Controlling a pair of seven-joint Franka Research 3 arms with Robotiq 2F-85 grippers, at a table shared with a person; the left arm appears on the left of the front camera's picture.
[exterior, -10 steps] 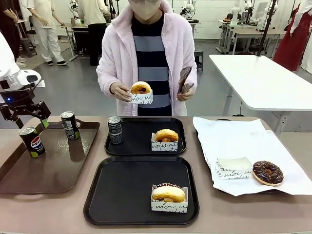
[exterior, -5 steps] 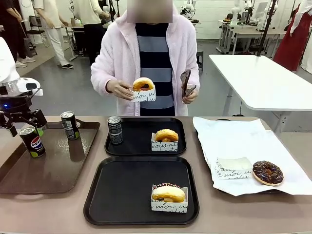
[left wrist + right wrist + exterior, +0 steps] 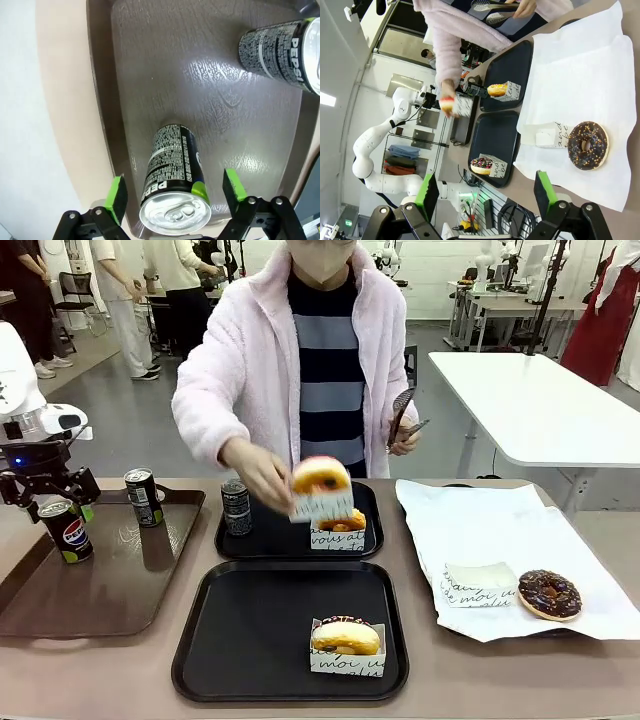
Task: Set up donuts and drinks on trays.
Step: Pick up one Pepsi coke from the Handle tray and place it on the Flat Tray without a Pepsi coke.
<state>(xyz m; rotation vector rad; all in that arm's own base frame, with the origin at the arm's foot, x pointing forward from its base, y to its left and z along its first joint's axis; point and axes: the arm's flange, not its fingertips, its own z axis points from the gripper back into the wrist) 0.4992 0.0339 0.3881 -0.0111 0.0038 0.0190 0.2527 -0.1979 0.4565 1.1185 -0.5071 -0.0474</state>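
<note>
My left gripper (image 3: 58,507) straddles the top of a black Pepsi can (image 3: 66,532) on the brown tray (image 3: 110,590). In the left wrist view the left gripper (image 3: 175,192) is open, with a gap between each green pad and the can (image 3: 172,170). A person's hand holds a donut (image 3: 322,483) in a paper holder over the far black tray (image 3: 280,540), which carries a grey can (image 3: 236,507) and a donut (image 3: 342,524). The near black tray (image 3: 250,630) holds one donut (image 3: 345,640). My right gripper (image 3: 486,191) hangs open and empty above the table.
A second can (image 3: 143,497) stands on the brown tray. White paper (image 3: 500,530) at the right carries a chocolate donut (image 3: 548,593) and an empty holder (image 3: 478,585). The person's other hand holds tongs (image 3: 403,415).
The person brought the held donut down from chest height to just over the far tray. My left gripper sank over the Pepsi can and its jaws narrowed.
</note>
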